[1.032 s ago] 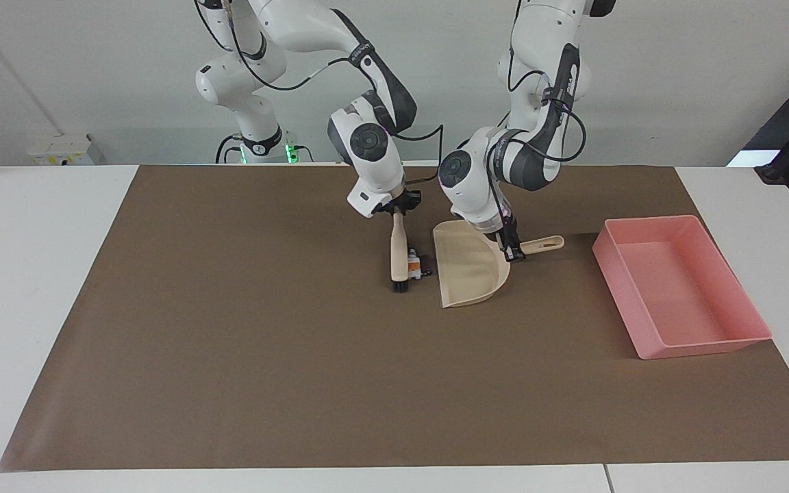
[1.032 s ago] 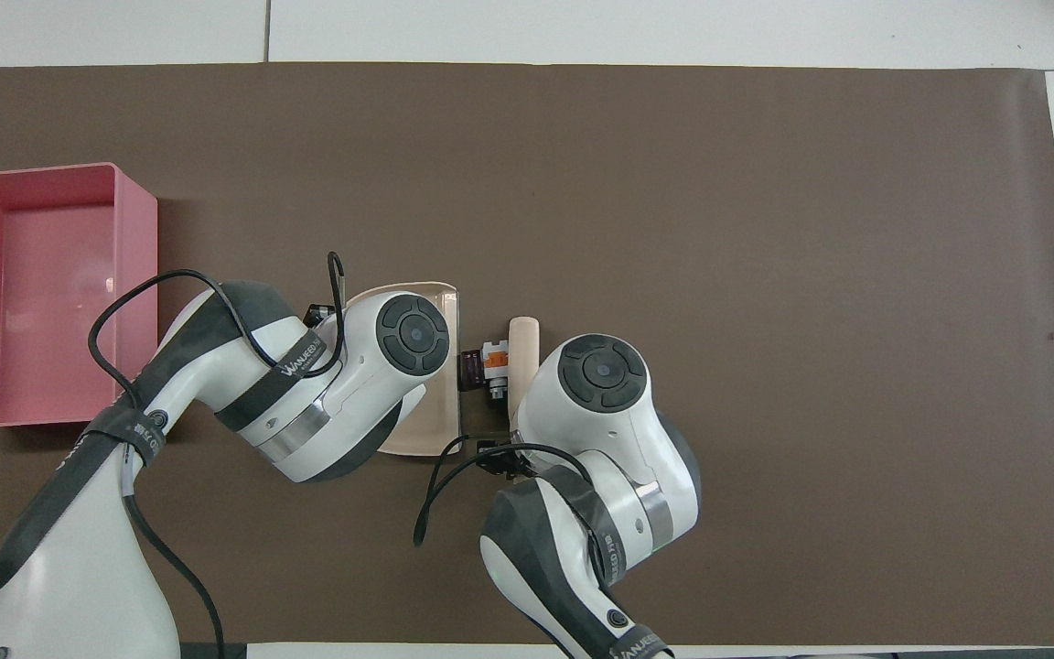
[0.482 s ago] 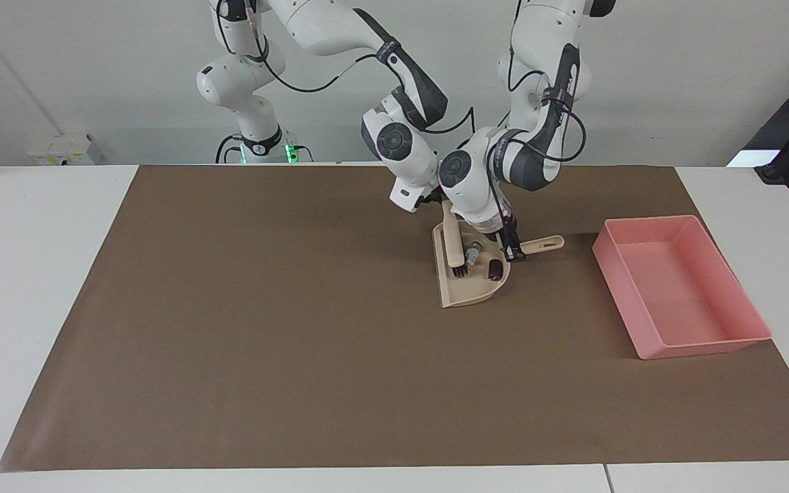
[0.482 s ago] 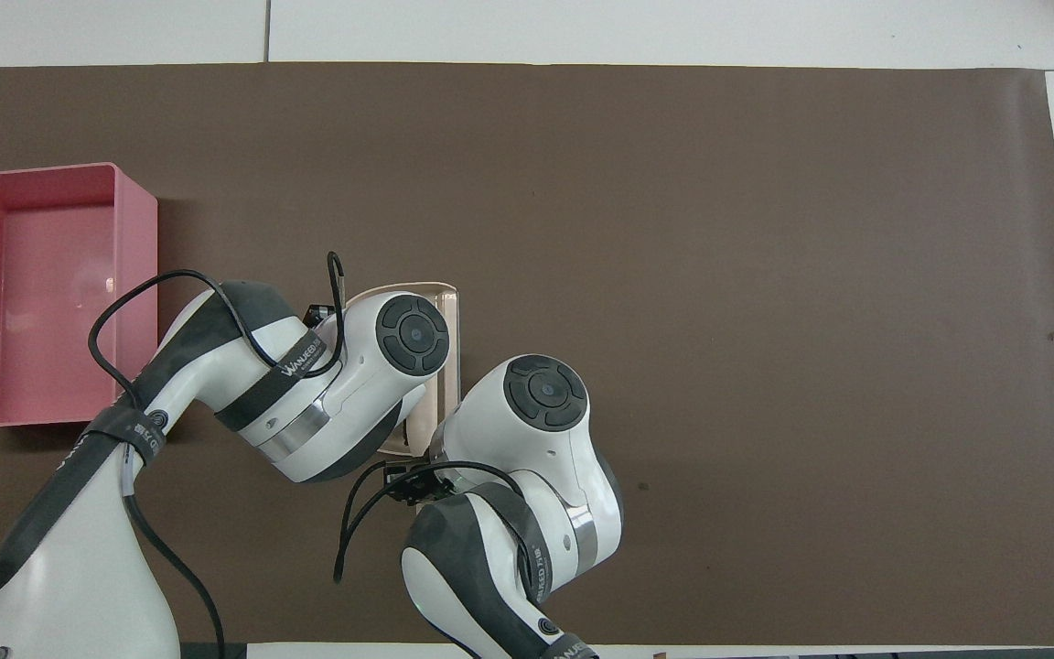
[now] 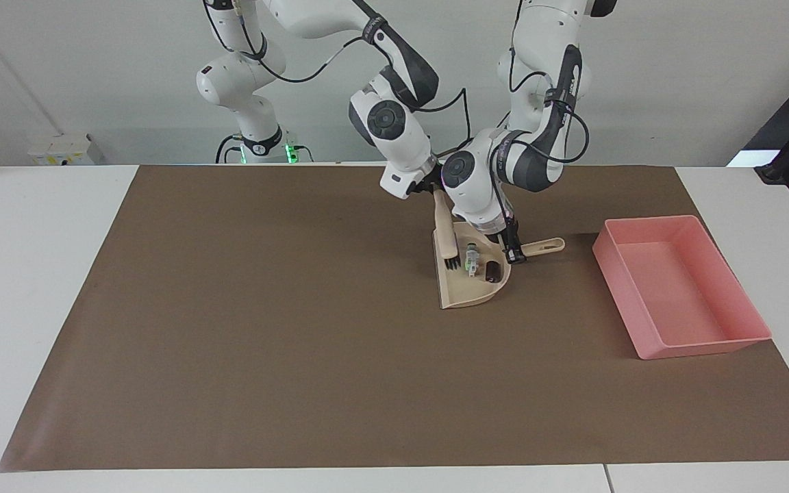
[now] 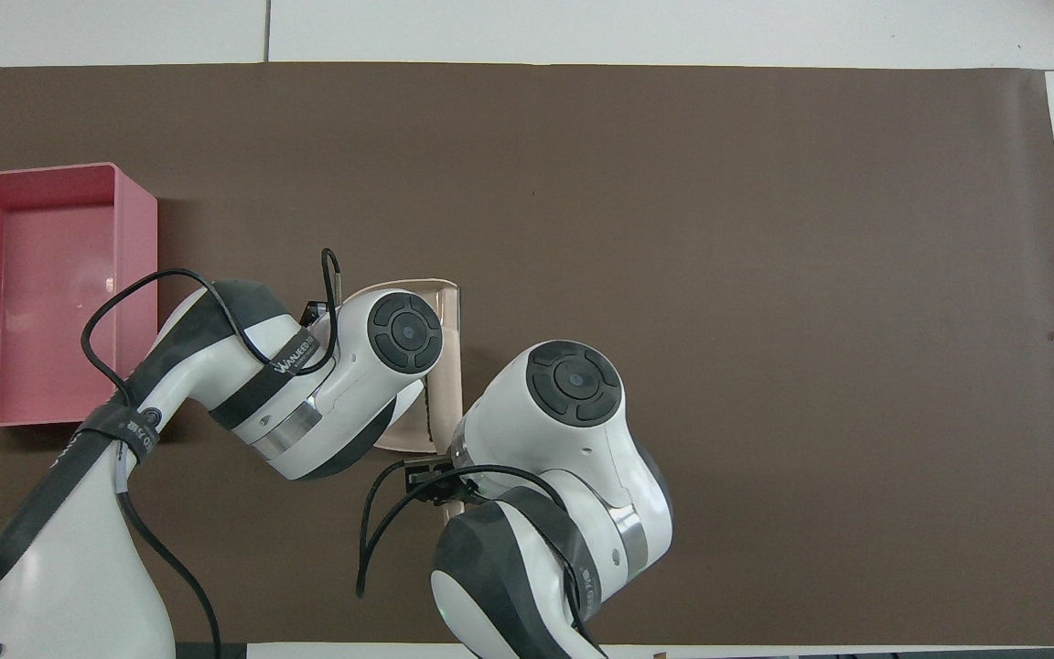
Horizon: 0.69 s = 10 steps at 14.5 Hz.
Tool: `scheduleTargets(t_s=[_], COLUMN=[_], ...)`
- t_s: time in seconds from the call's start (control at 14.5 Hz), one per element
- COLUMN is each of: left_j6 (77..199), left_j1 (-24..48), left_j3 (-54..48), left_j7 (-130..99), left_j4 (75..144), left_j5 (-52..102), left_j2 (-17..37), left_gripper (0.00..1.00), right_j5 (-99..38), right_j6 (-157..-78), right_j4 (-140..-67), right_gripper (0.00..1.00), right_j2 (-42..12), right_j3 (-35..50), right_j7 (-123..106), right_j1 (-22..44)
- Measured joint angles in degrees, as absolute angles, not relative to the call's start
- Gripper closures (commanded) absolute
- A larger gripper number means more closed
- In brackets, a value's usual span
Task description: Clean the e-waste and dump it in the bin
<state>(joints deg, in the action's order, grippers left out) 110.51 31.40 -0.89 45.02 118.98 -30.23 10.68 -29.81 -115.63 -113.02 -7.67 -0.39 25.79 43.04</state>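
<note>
The beige dustpan (image 5: 459,294) lies on the brown mat, and a strip of it shows in the overhead view (image 6: 449,320). Both e-waste bits lie inside it: the whitish one (image 5: 471,260) and the dark stubby cylinder (image 5: 492,272). The arms hide them in the overhead view. My left gripper (image 5: 512,250) is shut on the dustpan's handle (image 5: 546,244). My right gripper (image 5: 430,190) is shut on the handle of a wooden brush (image 5: 445,231), whose black bristles (image 5: 451,261) hang over the pan's open side, beside the whitish bit. The pink bin (image 5: 703,346) stands toward the left arm's end and holds nothing (image 6: 136,275).
A brown mat (image 5: 264,356) covers most of the white table. The two arms crowd together over the dustpan near the middle of the mat's robot side.
The brush swept both bits off the mat into the dustpan, then drew back toward the pan's open edge and rose a little. The left gripper kept hold of the pan.
</note>
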Motion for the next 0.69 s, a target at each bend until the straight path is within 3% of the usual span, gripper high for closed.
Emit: scheduleTargets(t_s=[0.34,0.69], left_j6=[113.11,112.63], left_j1=[28.59,21.55], left_j3=[-0.82,-0.43], left_j7=[48.06,59.54], left_j4=[118.77,118.44], left_j5=[-26.68,-22.61], left_j2=[10.41,5.0], left_gripper=[1.0,1.0], right_j5=[-16.59,-3.02], right_j6=[-98.28,-90.82], right_j4=[-114.42,-114.89], right_gripper=[1.0,1.0], right_j2=[2.9,6.75], right_j3=[-0.55,-0.82], right_j7=[27.34,19.66], right_j1=[30.74,16.35])
